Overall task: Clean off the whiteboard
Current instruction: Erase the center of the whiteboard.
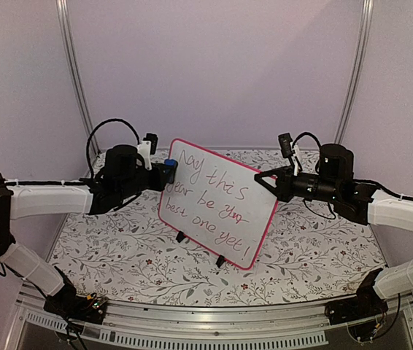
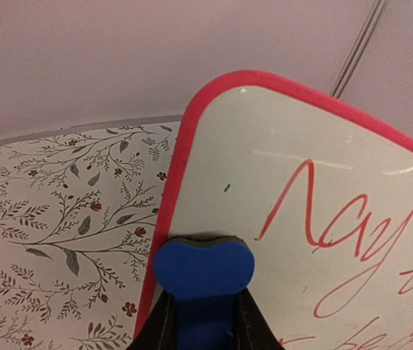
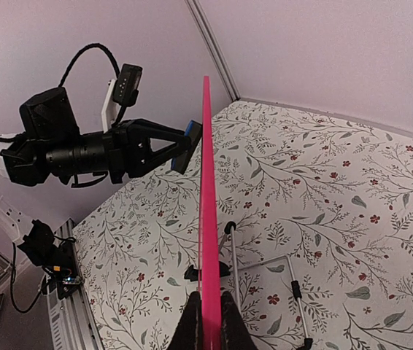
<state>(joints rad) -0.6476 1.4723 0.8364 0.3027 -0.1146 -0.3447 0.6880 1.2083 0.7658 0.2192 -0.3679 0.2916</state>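
Plain lilac walls surround a desk (image 1: 119,255) covered in a white cloth printed with leafy sprigs. The whiteboard (image 1: 217,211), pink-framed, stands tilted near the middle of the desk on two small black feet, between the two arms. Red handwriting (image 1: 208,191) fills its face in three lines. None of it looks wiped, so the erasing seems barely begun and the whole message is left to clear.

The left pincer (image 1: 166,173) is closed on a blue eraser (image 1: 171,168), held at the board's upper left corner. The right pincer (image 1: 261,178) is clamped shut on the board's right edge, apparently steadying it.

The left wrist view shows the eraser's rounded head over the white surface just inside the frame, short of the first red stroke. The right wrist view looks along the board edge-on and reveals a wire stand (image 3: 233,255) behind it that the overhead view hides. Whether the eraser actually touches the board, I cannot tell.
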